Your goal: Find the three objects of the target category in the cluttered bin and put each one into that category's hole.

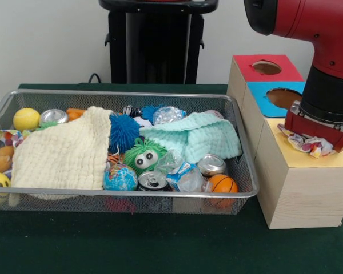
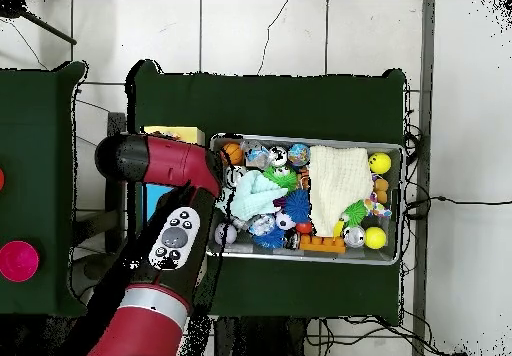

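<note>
The wire-mesh bin [image 1: 131, 194] is full of clutter. A cream-yellow waffle cloth [image 1: 63, 154] lies spread over its left half; it also shows in the overhead view [image 2: 338, 184]. A patch of dotted white fabric [image 1: 8, 137] peeks out at the bin's left end. My gripper [image 1: 317, 130] is low over the yellow top of the wooden box [image 1: 286, 154]. A polka-dot cloth [image 1: 303, 142] is bunched right under it on that top. The hole is hidden under the gripper and cloth. In the overhead view the arm [image 2: 170, 162] covers the gripper.
A mint-green knitted cloth [image 1: 194, 137], a fuzzy green toy [image 1: 143, 157], cans, balls and a globe ball [image 1: 120, 178] fill the bin. The blue-topped box [image 1: 263, 103] and red-topped box [image 1: 248, 71] stand behind the yellow one.
</note>
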`<state>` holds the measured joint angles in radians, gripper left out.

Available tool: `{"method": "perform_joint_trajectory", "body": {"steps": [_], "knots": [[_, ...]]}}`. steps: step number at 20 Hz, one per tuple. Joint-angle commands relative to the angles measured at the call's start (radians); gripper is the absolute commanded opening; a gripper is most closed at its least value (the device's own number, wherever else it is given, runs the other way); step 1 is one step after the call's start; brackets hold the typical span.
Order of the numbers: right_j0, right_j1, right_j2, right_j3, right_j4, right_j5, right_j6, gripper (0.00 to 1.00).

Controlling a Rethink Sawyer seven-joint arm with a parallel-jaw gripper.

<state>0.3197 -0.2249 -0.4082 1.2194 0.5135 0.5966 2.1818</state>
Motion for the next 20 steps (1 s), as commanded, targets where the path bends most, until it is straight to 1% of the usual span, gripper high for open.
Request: {"method": "perform_joint_trajectory", "body": {"steps": [1,8,15,17,20], "knots": [[-0.013,0.046,0.055,0.102,0.035,0.126,0.304,1.0],[-0.012,0.039,0.05,0.1,0.035,0.133,0.299,1.0],[-0.002,0.016,0.02,0.074,0.025,0.216,0.316,1.0],[0.004,0.014,0.011,0.068,0.023,0.226,0.322,1.0],[0.005,0.02,0.01,0.068,0.028,0.216,0.328,1.0]]}}
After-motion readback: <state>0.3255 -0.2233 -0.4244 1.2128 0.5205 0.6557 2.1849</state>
